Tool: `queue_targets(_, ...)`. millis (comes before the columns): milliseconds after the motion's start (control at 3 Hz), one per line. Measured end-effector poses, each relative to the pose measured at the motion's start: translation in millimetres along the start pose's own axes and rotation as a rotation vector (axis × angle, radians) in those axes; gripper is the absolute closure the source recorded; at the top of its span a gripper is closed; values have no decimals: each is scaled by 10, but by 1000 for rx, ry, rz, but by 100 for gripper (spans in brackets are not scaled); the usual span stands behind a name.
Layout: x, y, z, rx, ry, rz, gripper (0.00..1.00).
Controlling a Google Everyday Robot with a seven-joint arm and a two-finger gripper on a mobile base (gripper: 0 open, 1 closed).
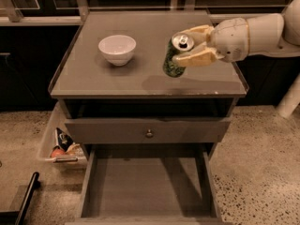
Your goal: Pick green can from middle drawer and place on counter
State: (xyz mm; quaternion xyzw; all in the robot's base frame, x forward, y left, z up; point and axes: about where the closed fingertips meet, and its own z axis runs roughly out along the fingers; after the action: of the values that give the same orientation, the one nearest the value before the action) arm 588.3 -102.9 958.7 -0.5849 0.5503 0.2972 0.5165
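The green can [174, 60], dark green with a silver top and pull-tab, is held tilted between the fingers of my gripper [182, 48], which is shut on it. The arm reaches in from the right. The can is over the right half of the counter [117, 81], its base held clear above the surface. The middle drawer [145, 184] stands pulled out below, its flat floor bare.
A white bowl [117, 49] sits on the counter's left half. A closed drawer front with a small round knob [149, 133] lies above the open drawer. A bin of snack packets [60, 146] is on the floor at left, with a black bar [26, 198] lower left.
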Motion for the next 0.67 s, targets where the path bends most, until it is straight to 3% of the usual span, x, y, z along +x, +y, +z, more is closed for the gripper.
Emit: queue_targets(667, 198, -234, 176, -5, -25, 84, 100)
